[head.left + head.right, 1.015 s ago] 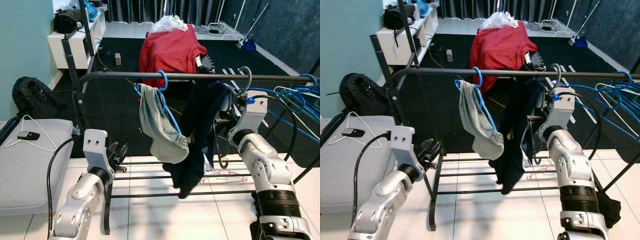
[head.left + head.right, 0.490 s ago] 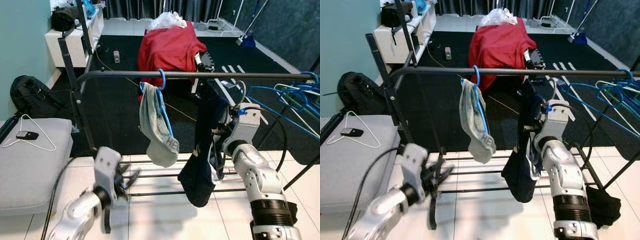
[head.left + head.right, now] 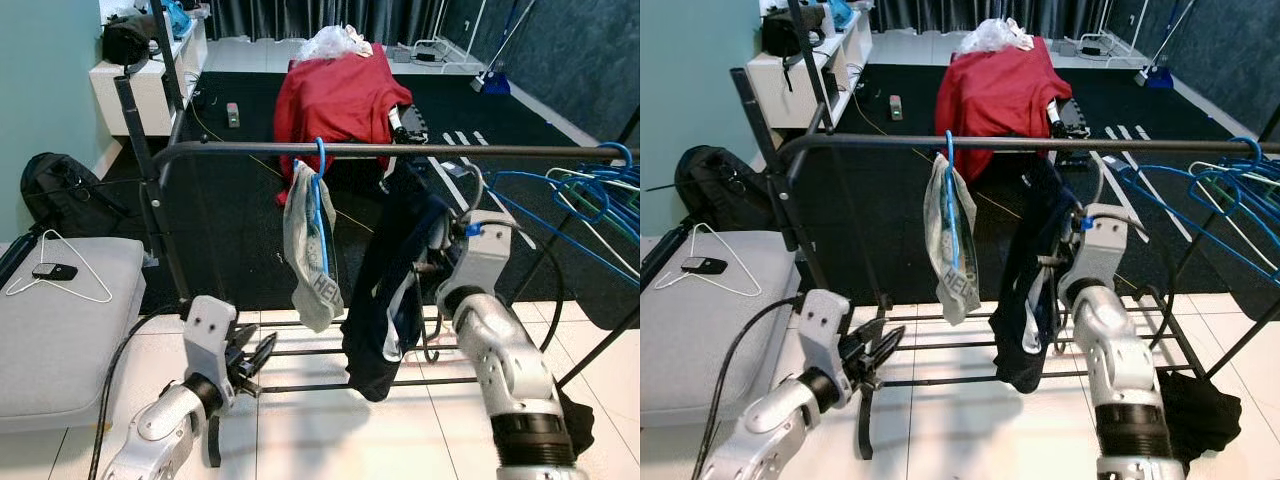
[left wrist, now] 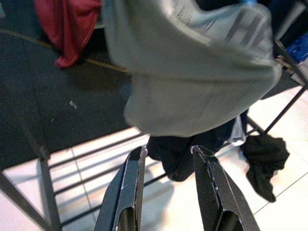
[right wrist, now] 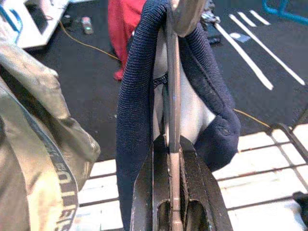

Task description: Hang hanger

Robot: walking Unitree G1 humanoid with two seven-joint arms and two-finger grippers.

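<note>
The right gripper (image 5: pixel 172 159) is pinched on the grey hanger (image 5: pixel 173 110) that carries a navy garment (image 3: pixel 385 290); its fingers press flat against the hanger's thin bar, and in the head views the cloth hides them. The hanger is held up just under the black rail (image 3: pixel 400 150) of the clothes rack, its hook (image 3: pixel 476 182) curving up beside the rail, though whether the hook touches the rail cannot be told. Left of it a blue hanger (image 3: pixel 318 200) with a grey garment (image 3: pixel 308 250) hangs on the rail. The left gripper (image 4: pixel 168 154) sits low by the rack's bottom bars, fingers spread and holding nothing. Empty blue hangers (image 3: pixel 585 195) crowd the rail's right end, partly cut off by the frame edge.
</note>
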